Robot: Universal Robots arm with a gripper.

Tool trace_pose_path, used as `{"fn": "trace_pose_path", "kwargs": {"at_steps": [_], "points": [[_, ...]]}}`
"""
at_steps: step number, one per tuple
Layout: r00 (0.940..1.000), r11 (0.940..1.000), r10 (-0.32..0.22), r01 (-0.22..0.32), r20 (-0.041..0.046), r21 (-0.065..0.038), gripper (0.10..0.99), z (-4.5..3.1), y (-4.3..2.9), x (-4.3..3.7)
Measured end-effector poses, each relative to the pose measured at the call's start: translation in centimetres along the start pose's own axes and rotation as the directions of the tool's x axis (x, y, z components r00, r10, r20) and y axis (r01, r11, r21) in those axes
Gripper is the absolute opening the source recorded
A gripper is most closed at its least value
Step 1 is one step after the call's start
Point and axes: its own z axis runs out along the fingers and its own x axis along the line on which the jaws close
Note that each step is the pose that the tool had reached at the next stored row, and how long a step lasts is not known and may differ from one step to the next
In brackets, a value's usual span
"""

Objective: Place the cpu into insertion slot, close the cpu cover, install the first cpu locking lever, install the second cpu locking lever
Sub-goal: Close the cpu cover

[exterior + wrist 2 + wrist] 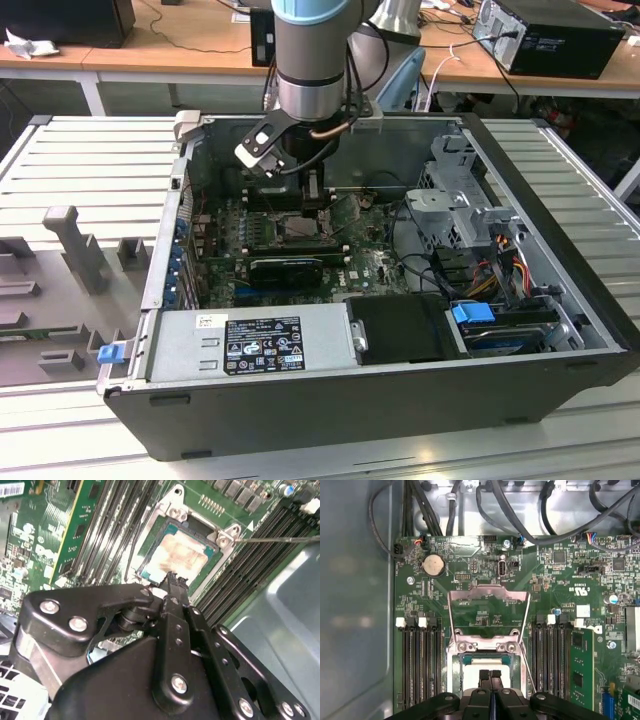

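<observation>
The tan-beige cpu [182,555] lies flat in the insertion slot [202,530] on the green motherboard. In the first wrist view the cpu [475,662] shows pale inside the socket frame. The cpu cover [487,596], a silver plate with a square window, is swung open on its hinge behind the socket. A thin wire locking lever [280,539] stands raised beside the socket. My gripper [172,577] is shut, its black fingertips pressed together right at the cpu's edge with nothing seen between them. In the exterior view the gripper [305,212] hangs low inside the open computer case.
Black memory slots [420,665] flank the socket on both sides. A long black ribbed card [285,268] lies just in front of it. A power supply [250,340], a drive cage [465,200] and loose cables [400,260] crowd the case. A coin battery [433,565] sits further off.
</observation>
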Motion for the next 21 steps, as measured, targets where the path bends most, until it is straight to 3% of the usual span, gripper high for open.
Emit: {"fn": "trace_pose_path", "kwargs": {"at_steps": [8,16,21], "points": [[1.0,1.0,0.0,0.0,0.0001,0.0,0.106,-0.23,0.01,0.0],[1.0,1.0,0.0,0.0,0.0006,0.0,0.106,-2.51,0.13,0.17],[1.0,1.0,0.0,0.0,-0.0024,0.0,0.106,-2.74,0.37,0.18]]}}
